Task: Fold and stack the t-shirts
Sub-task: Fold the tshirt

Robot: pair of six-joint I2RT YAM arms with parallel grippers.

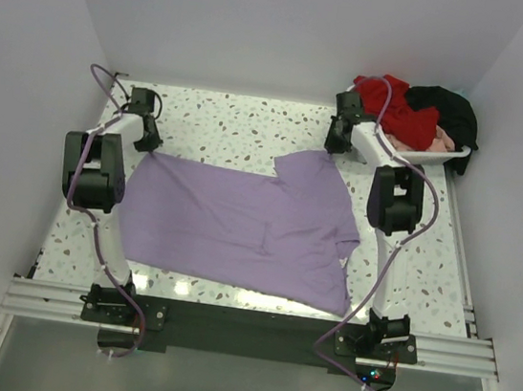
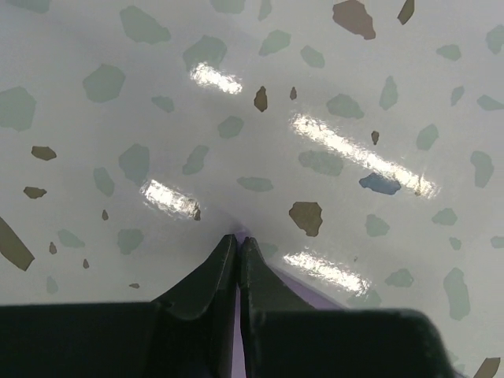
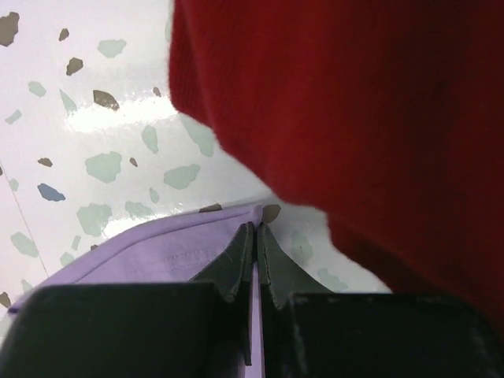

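A large lavender t-shirt (image 1: 239,221) lies spread on the speckled table. My left gripper (image 1: 146,139) is shut on its far left corner; purple cloth shows between and beside the fingers in the left wrist view (image 2: 239,240). My right gripper (image 1: 334,145) is shut on the far right corner, pinching the hemmed lavender edge (image 3: 181,248). A red t-shirt (image 1: 396,107), a black t-shirt (image 1: 449,109) and a bit of pale pink cloth (image 1: 440,139) are heaped at the back right. The red t-shirt (image 3: 354,118) hangs close over my right gripper (image 3: 255,228).
A white plastic tray (image 1: 429,155) holds the heap at the back right corner, right beside my right arm. White walls enclose the table on three sides. A metal rail (image 1: 245,323) runs along the near edge.
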